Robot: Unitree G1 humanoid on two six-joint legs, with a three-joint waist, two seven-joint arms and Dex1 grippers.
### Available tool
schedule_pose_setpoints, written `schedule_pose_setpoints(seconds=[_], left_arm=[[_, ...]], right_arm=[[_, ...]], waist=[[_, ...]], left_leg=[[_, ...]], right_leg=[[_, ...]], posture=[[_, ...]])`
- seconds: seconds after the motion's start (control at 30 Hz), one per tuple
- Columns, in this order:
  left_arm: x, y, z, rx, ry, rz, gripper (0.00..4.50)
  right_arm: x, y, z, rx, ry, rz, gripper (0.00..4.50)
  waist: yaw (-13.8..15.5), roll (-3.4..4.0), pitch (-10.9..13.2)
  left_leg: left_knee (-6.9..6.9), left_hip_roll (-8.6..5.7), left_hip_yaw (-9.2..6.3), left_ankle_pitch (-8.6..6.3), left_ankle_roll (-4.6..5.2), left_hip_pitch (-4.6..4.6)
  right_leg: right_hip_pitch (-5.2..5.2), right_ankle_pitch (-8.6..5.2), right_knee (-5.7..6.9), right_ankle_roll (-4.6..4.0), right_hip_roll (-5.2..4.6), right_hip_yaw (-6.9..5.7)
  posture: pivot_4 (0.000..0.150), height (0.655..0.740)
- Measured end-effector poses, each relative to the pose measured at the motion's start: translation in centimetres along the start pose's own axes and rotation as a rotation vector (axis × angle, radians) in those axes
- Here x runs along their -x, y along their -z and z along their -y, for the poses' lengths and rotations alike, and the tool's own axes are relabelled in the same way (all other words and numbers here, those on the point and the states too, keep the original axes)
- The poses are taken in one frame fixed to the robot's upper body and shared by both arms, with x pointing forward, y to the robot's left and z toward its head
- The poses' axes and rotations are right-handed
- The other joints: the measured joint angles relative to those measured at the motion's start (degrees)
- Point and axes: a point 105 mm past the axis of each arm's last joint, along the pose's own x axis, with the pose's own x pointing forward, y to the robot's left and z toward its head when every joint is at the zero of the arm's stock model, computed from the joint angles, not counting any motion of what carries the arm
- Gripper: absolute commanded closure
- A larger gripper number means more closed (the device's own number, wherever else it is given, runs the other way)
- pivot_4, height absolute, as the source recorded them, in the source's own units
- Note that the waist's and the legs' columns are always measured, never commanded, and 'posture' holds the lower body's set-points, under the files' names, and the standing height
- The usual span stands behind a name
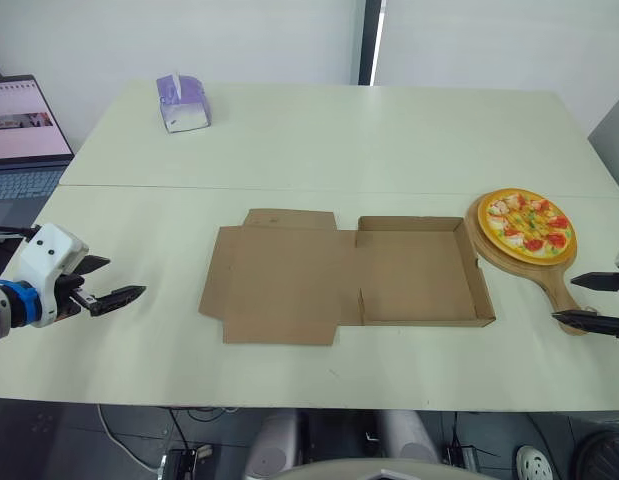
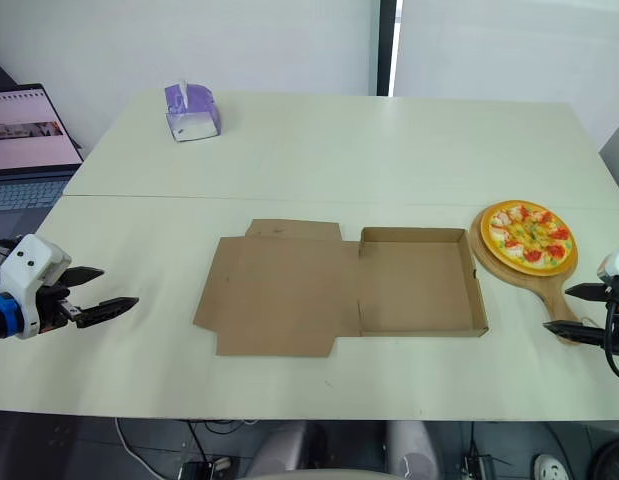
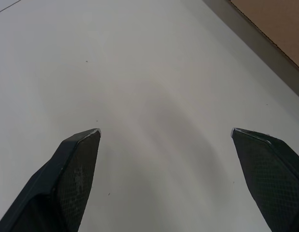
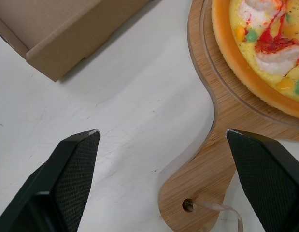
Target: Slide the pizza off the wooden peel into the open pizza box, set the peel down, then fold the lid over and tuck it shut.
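The round pizza (image 1: 528, 221), orange-crusted with red, white and green toppings, lies on the round bamboo-grained wooden peel (image 1: 489, 250) at the right of the pale, smooth worktop (image 1: 339, 140), just beside the flat brown cardboard pizza box (image 1: 409, 270). The box tray has low upright walls; its lid (image 1: 274, 285) lies unfolded flat to the left. The right hand (image 1: 564, 298) is released – its textured black fingers are spread either side of the peel's rounded, holed handle end. The left hand (image 1: 126, 277) is released too, over bare worktop left of the lid.
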Motion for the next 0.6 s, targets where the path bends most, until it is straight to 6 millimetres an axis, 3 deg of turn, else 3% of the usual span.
schedule_pose_setpoints(seconds=[0.6], left_arm=[[-0.21,-0.33,0.77,0.04,0.056,0.082,0.0]], right_arm=[[-0.3,0.41,0.07,0.006,0.025,0.005,0.04]], waist=[[0.01,0.0,0.0]], left_leg=[[0.0,0.0,0.0,0.01,-0.02,0.0]], right_leg=[[0.0,0.0,0.0,0.0,0.0,-0.01]], posture=[[0.15,0.7251]])
